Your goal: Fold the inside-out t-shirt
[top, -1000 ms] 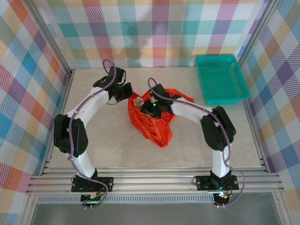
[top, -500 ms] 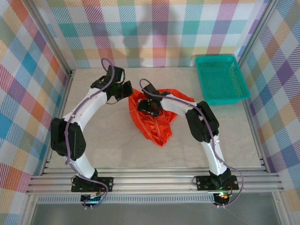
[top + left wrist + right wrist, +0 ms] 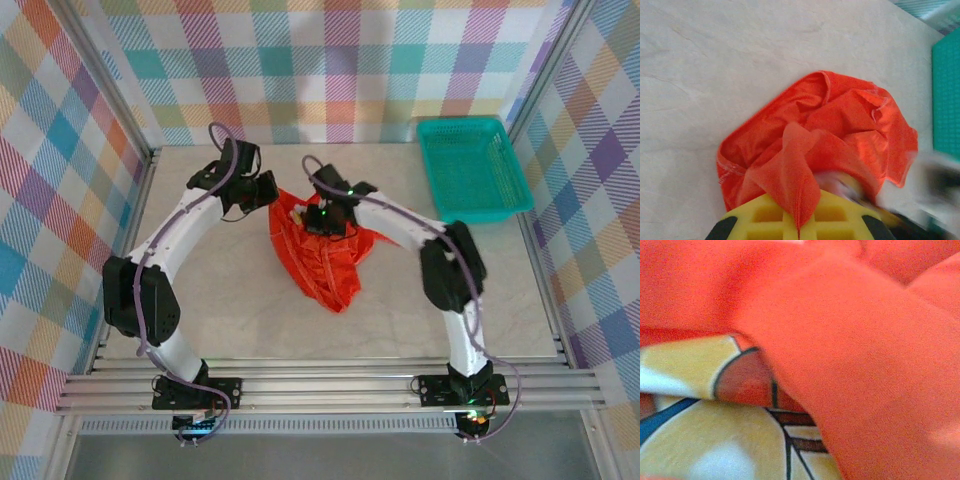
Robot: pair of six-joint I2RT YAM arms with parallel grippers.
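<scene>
Pale marbled table under t-shirt; plaid walls; teal basket.

The t-shirt is shown in matt orange cloth, the table in smooth, pale veined finish, the basket in plastic mesh.

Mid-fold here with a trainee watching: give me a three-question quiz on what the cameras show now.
1. True or false: the t-shirt lies flat and neatly folded on the table.
2. Where does the teal basket sit? A) far right corner B) near left corner C) under the shirt.
3. Fill in: the left tool is shut on a fold of ___.
Key: 1 false, it is bunched up; 2 A; 3 the t-shirt.
</scene>
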